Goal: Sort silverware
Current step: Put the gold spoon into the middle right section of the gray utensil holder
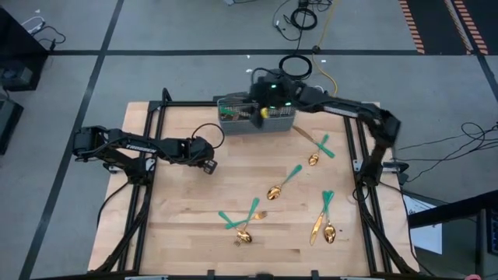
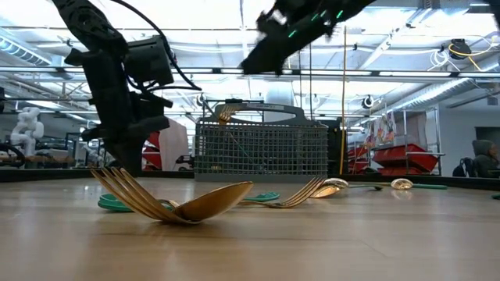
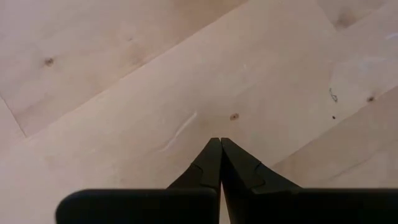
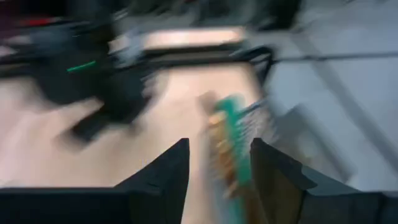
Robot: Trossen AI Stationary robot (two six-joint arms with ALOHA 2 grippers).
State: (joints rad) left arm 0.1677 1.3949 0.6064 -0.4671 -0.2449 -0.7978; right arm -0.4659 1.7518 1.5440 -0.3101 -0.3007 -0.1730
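Nearest the table's (image 1: 187, 225) front edge, gold silverware (image 1: 247, 219) is lying in crossed pairs, more pieces scattered toward the right. Mid-table, the left gripper (image 3: 219, 144) is waiting, jaws together over bare wood. Farthest back, the right gripper (image 4: 219, 155) is hanging over the grey basket (image 1: 255, 117), jaws parting, empty. Releasing well means keeping a piece upright above one compartment.
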